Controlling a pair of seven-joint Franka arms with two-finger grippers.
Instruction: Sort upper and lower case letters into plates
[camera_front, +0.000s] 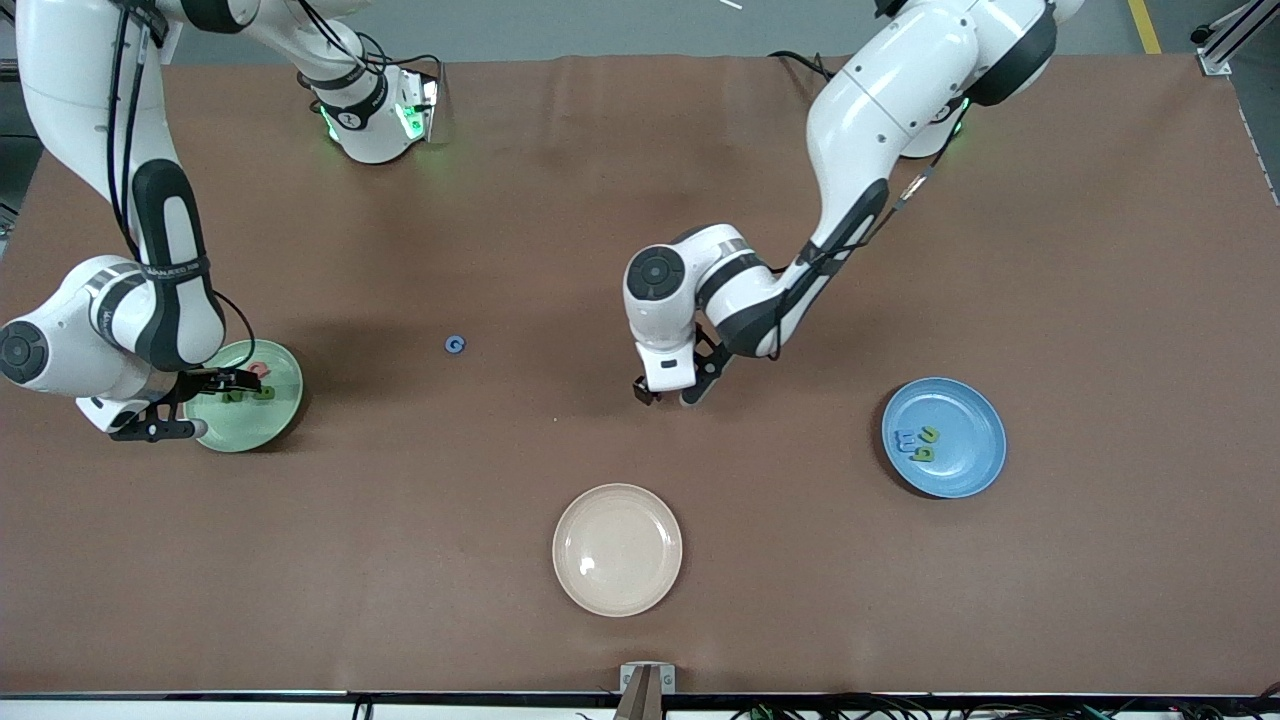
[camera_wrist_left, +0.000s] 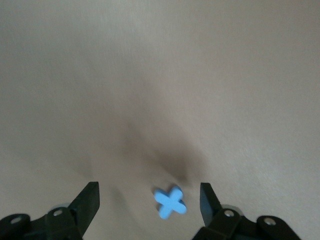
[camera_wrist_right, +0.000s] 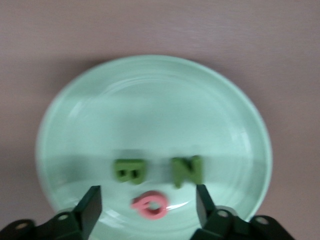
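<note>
Nearest the front camera, a cream-beige plate (camera_front: 617, 549) is sitting bare on the brown table (camera_front: 1100, 250), about midway between the two ends. Toward the left arm's end and a little farther from that camera, the blue plate (camera_front: 944, 437) is holding three small letters, a blue one (camera_front: 907, 440) and two green ones (camera_front: 927, 443); their shapes are too small to read surely. Toward the right arm's end, the mint green plate (camera_front: 248, 396) is carrying three letters: a dark green B (camera_wrist_right: 129, 171), a dark green N (camera_wrist_right: 187, 170) beside it, and a pink looped letter (camera_wrist_right: 149, 207) lying apart from both.

Over that green plate the right gripper (camera_front: 218, 381) is hovering, its fingers (camera_wrist_right: 90, 206) standing spread with nothing between them; in the right wrist view the pink letter is lying on the plate in the gap between the fingers.

Around the middle of the table the left gripper (camera_front: 668, 394) is hanging low over bare tabletop. Its fingers (camera_wrist_left: 88, 202) are spread wide, pinching nothing, and in the left wrist view a light blue x-shaped letter (camera_wrist_left: 170, 202) is lying flat on the table in the gap, touching neither finger.

Farther from the front camera than the beige plate, a small blue ring-shaped letter (camera_front: 455, 344) is lying alone on the table, well apart from every plate.
</note>
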